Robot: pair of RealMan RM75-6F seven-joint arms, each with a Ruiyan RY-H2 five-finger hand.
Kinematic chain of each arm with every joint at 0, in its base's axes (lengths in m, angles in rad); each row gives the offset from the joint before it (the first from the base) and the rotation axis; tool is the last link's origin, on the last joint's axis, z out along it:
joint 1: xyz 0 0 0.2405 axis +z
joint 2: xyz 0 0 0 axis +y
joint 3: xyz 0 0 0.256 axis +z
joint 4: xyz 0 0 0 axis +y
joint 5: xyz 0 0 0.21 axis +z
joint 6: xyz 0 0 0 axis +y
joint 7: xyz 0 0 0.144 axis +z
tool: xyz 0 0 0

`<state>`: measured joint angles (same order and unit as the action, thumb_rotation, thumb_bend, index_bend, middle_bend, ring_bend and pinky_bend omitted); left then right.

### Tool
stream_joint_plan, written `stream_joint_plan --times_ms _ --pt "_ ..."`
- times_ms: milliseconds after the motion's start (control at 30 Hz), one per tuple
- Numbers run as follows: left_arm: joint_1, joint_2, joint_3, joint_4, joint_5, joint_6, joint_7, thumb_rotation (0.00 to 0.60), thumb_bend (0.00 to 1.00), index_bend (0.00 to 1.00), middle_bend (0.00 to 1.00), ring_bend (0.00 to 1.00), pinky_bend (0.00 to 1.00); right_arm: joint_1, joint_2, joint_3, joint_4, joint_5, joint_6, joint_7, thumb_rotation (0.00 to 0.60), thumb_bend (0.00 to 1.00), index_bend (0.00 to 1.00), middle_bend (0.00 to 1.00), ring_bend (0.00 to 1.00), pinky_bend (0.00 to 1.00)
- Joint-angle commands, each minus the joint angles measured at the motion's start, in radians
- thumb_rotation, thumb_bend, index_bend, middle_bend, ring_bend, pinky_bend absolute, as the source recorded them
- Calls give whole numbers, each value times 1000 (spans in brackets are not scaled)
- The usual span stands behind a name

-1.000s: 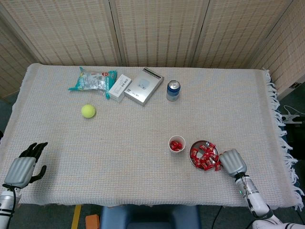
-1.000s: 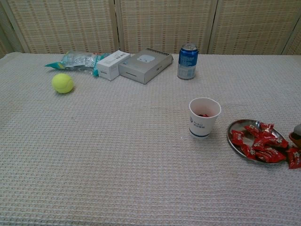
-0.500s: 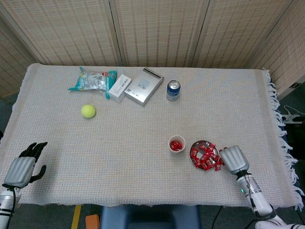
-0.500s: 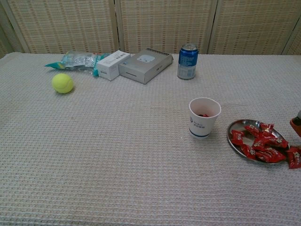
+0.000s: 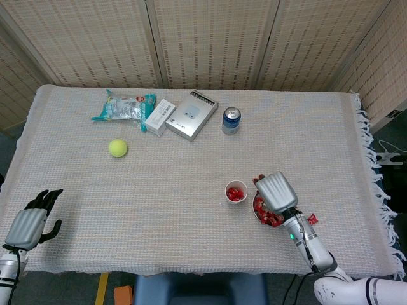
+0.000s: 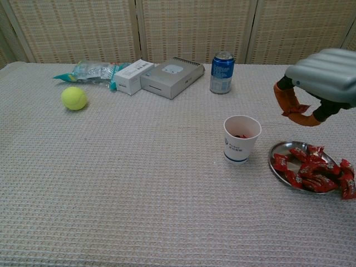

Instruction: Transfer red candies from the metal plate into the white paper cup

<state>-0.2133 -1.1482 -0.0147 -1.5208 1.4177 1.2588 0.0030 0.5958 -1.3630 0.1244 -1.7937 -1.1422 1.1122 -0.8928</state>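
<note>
The white paper cup [image 5: 236,191] [image 6: 241,139] stands upright with red candies inside. Just right of it sits the metal plate [image 5: 255,209] [image 6: 280,149] heaped with red candies [image 6: 308,169]. My right hand [image 5: 275,190] [image 6: 320,78] hovers above the plate, hiding most of it in the head view. Its orange fingertips [image 6: 285,100] curl together and seem to pinch a small red candy [image 6: 288,111]. My left hand [image 5: 28,225] rests at the table's front left corner with its fingers apart and nothing in it.
Loose candies lie on the cloth right of the plate. At the back stand a blue can [image 5: 231,121] [image 6: 222,72], a grey box [image 5: 191,115], a white box [image 5: 160,116] and a snack bag [image 5: 124,106]. A tennis ball [image 5: 117,148] sits at the left.
My right hand rose from the plate's right edge and swung left over the plate toward the cup. A candy now shows in the head view on the cloth beside the plate. The left hand stayed put.
</note>
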Motion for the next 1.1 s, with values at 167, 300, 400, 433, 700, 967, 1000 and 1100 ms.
stream_joint_plan --times_ms 167,300,400,433,700,967,1000,1100 --pt "1 5 1 1 5 2 -11 600 473 0 73 39 201 82 -140 32 56 73 -17 -86 600 434 771 674 839 1000" --pt "0 6 1 3 6 0 -17 600 473 0 73 39 202 105 -197 32 111 83 -12 -93 600 433 681 674 838 1000" --pt "0 7 2 3 9 1 -20 600 473 0 73 39 202 116 -218 30 136 93 -12 -85 600 433 578 643 835 1000" --pt "0 8 2 3 10 1 -22 600 473 0 73 39 202 118 -217 28 138 96 -14 -84 600 433 524 607 830 1000" --pt "-1 7 3 4 10 0 -22 600 473 0 73 39 202 113 -163 6 79 103 9 -87 600 351 176 396 800 1000" --pt "1 6 3 0 8 2 -15 600 474 0 73 41 204 97 -101 -24 20 91 40 -78 600 313 149 362 798 1000" --pt "3 8 2 0 8 6 -18 600 473 0 73 41 204 87 -86 -35 10 73 52 -66 600 312 149 362 796 1000" --pt "6 11 -1 2 8 16 -25 600 473 0 73 42 205 43 -18 -85 -29 9 89 -27 600 306 160 386 791 1000"
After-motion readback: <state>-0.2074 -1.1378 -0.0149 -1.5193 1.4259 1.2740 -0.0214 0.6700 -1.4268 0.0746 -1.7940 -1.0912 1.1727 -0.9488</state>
